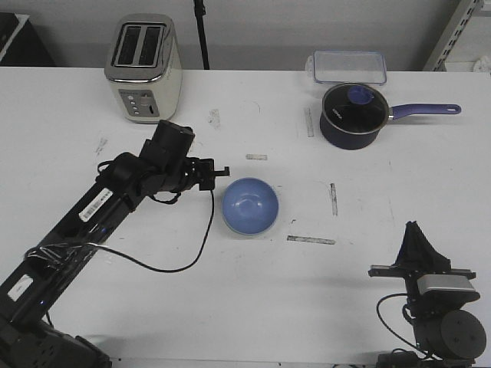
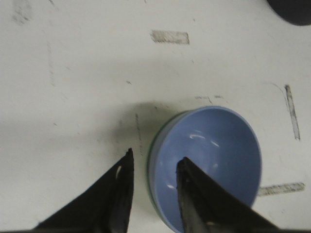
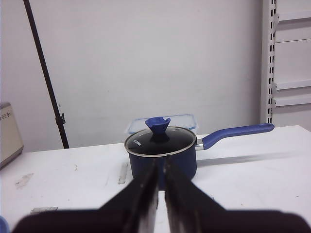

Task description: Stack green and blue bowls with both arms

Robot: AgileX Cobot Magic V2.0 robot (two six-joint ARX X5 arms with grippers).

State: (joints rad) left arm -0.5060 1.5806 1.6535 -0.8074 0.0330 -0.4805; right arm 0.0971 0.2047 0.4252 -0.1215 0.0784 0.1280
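The blue bowl [image 1: 250, 205] is seen near the middle of the white desk [image 1: 253, 307], and it is taken here as the landmark. A thin green edge [image 2: 154, 145] is visible along its rim in the left wrist view, so the green bowl is judged to be nested under it, with the blue one on top.

The left arm [image 1: 115, 195] is stretched diagonally from the near left corner of the desk toward the bowl, with its wrist angled down. The left claw [image 1: 218, 173] is held just left of the bowl's rim and slightly behind it. In the left wrist view its two fingers [image 2: 121, 194] are parted by a modest gap, with nothing between them; one finger is seen in front of the bowl's rim, though contact cannot be told.

The right arm [image 1: 437, 307] is folded low, well to the right of the bowl and nearer the front edge. The right claw [image 3: 159, 194] is pointed level toward the back, its fingers drawn almost together with only a thin slit left, and nothing is gripped.

A dark blue saucepan [image 1: 353, 115] with a long handle is placed behind and right of the bowl, a clear lidded box [image 1: 347, 67] beyond it, and a toaster [image 1: 144, 67] behind and left.
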